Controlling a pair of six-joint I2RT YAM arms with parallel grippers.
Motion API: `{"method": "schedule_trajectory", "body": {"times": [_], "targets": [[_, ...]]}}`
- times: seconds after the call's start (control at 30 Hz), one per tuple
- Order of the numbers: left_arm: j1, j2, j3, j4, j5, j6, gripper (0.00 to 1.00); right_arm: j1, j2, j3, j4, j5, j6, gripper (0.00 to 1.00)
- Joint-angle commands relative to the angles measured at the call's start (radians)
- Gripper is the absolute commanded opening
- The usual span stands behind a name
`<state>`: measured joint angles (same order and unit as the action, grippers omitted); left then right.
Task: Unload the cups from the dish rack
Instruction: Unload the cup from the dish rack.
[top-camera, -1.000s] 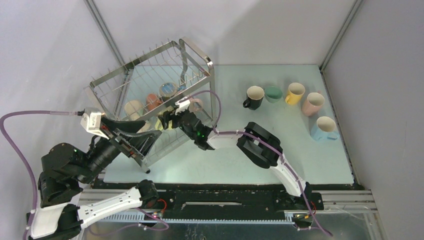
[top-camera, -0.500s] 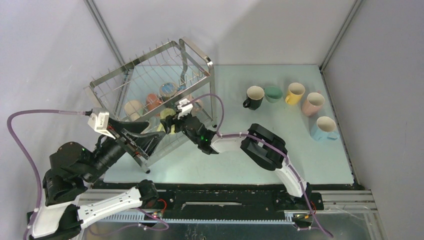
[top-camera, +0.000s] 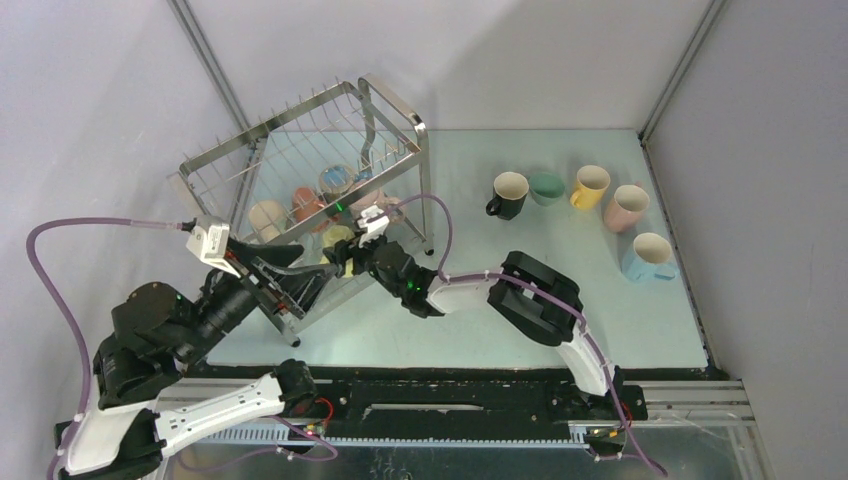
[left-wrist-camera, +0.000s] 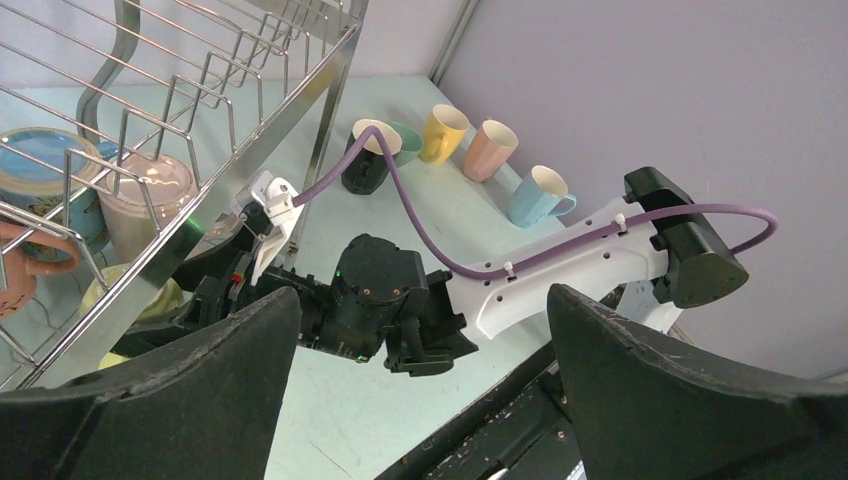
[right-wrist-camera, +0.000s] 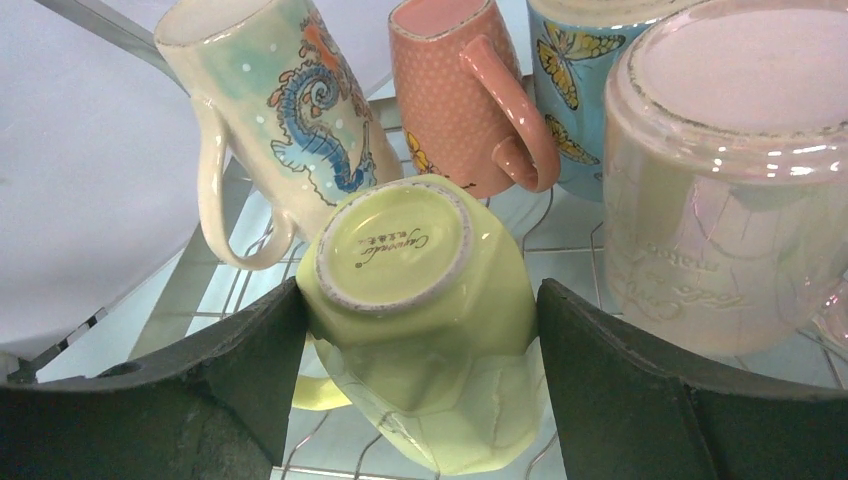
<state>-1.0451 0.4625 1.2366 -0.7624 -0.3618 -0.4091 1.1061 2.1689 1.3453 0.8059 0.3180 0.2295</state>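
Steel wire makes up the dish rack (top-camera: 290, 140) at the far left of the desk (top-camera: 620, 320). Five cups stand in a loose row well away on the right: a black mug (top-camera: 508, 193), a green one (top-camera: 546, 187), a yellow one (top-camera: 589, 186), a pink one (top-camera: 627, 207) and a light blue one (top-camera: 648, 256). I take that as the drop-off zone, clear of both arms' reach into the rack. My right arm lies low and long across the desk, wrist pushed in under the upper tier, putting the right claw (top-camera: 348, 252) at the lime mug (top-camera: 338, 238). My left arm is folded, elbow high, its left claw (top-camera: 302, 284) pointing across at the right wrist. From the left wrist, that claw gapes wide and holds nothing, looking past the frame at the right arm. From the right wrist, the lime mug lies base toward the lens, one finger (right-wrist-camera: 230, 380) along each flank. The claw is spread wide and right against the walls, but I cannot tell whether it presses yet. A seahorse mug (right-wrist-camera: 280, 100), a salmon dotted mug (right-wrist-camera: 450, 90), a butterfly mug (right-wrist-camera: 570, 90) and a pearly mug (right-wrist-camera: 720, 180) crowd close, so I judge a base-end approach the only open one.
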Motion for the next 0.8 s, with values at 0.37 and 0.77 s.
{"method": "schedule_trajectory", "body": {"times": [0.37,0.77], "targets": [[-0.004,-0.012,-0.035,0.035,0.008,-0.007,1.00,0.023,-0.084,-0.030,0.053,0.038,0.016,0.88],[-0.004,-0.012,-0.039,0.037,0.011,-0.005,1.00,0.022,-0.045,0.065,-0.012,0.047,-0.016,1.00]]}}
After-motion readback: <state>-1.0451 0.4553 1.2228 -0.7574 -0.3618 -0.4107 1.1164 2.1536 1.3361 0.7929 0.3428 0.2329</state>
